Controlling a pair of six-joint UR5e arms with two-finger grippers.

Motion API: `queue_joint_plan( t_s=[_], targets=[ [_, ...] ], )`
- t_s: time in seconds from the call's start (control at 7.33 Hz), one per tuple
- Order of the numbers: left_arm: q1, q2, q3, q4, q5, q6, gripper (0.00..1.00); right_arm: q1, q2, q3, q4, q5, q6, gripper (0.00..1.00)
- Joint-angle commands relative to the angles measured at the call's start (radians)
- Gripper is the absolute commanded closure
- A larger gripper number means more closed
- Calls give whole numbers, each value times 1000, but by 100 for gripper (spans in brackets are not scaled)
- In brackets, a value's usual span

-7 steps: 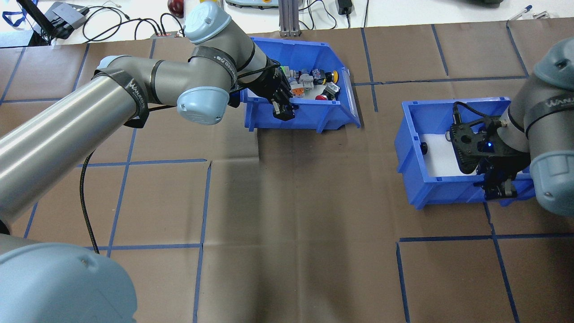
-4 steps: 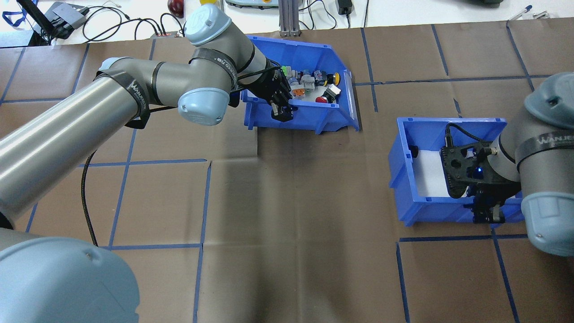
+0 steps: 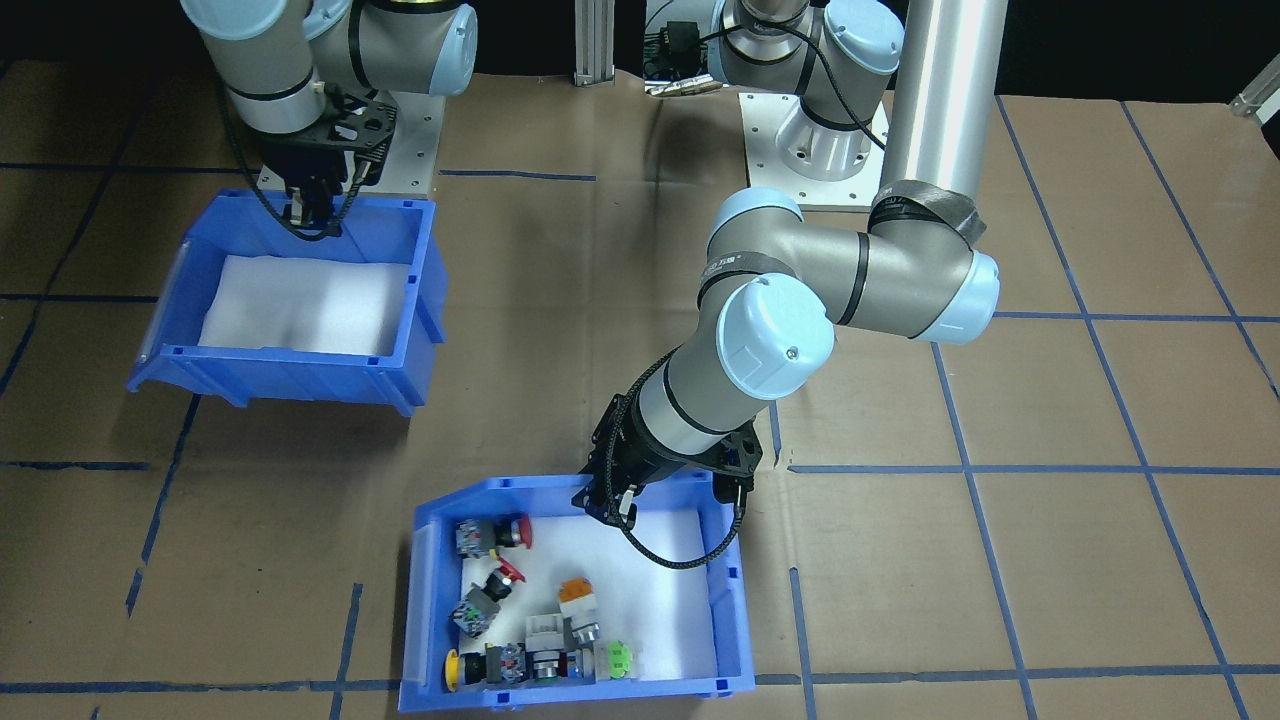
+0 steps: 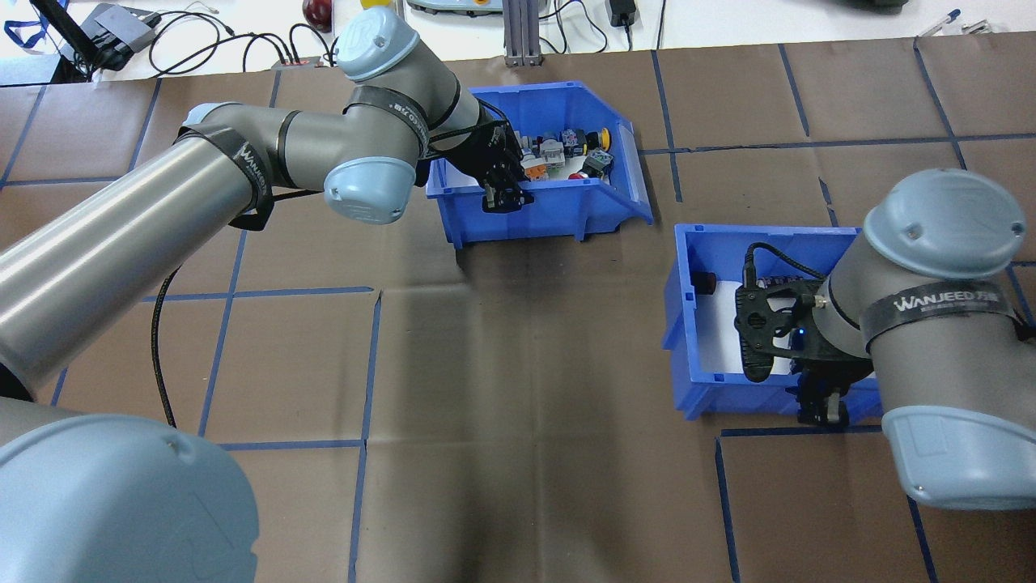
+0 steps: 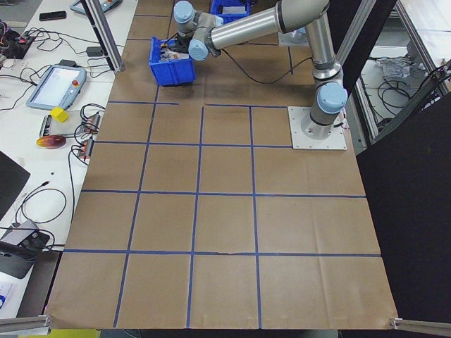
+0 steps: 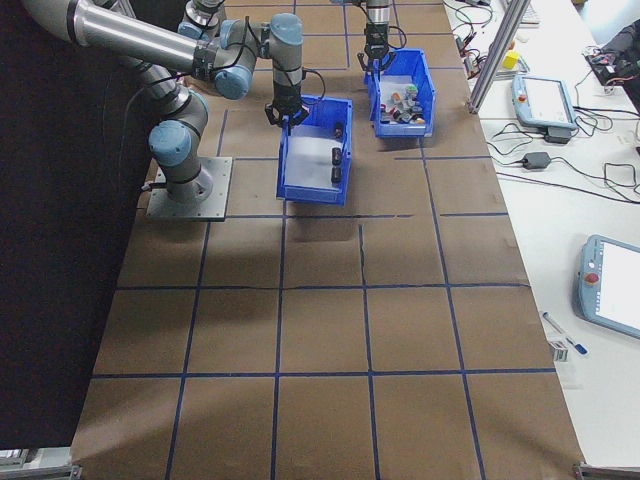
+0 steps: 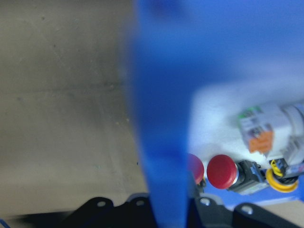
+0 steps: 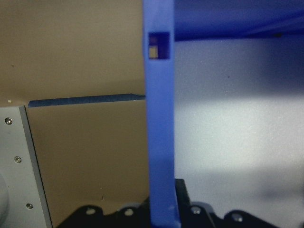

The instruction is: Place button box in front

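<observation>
In the overhead view the button box sits toward twelve o'clock on the table, far from the robot; the left gripper pinches its near wall, jaws narrow, one either side of the blue plastic, as the left wrist view confirms; so the box lies straight beyond the fingers, its long axis running nine to three; the left arm is plainly the nearer. The right gripper clamps the near wall of the other blue bin at four o'clock. The front-facing view shows the red-headed switches clustered at the box's near side, which the arm half hides from overhead.
</observation>
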Motion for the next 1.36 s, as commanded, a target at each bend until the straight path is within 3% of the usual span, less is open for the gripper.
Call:
queue_joint_plan(
  t_s=[0.0,0.27,0.41,0.55,0.68,0.95,1.23],
  targets=[
    [1,18,2,-2,20,34,5,141,12,-3,-41,0,166,93],
    [-1,97,-2,-19,191,245,4,295,81,-6,-156,-2,291,92],
    [1,174,-10,-120,197,317,4,378,117,-9,-202,-12,343,92],
    [4,252,-8,-262,250,424,4,428,147,-16,-217,-14,389,92],
    [7,330,-10,-376,361,621,3,455,171,-33,-224,-14,431,92],
    [55,488,-34,-604,375,885,2,549,239,-75,-225,-14,498,92],
    [177,596,-39,-715,373,1354,1,594,286,-98,-224,-17,491,92]
  ],
)
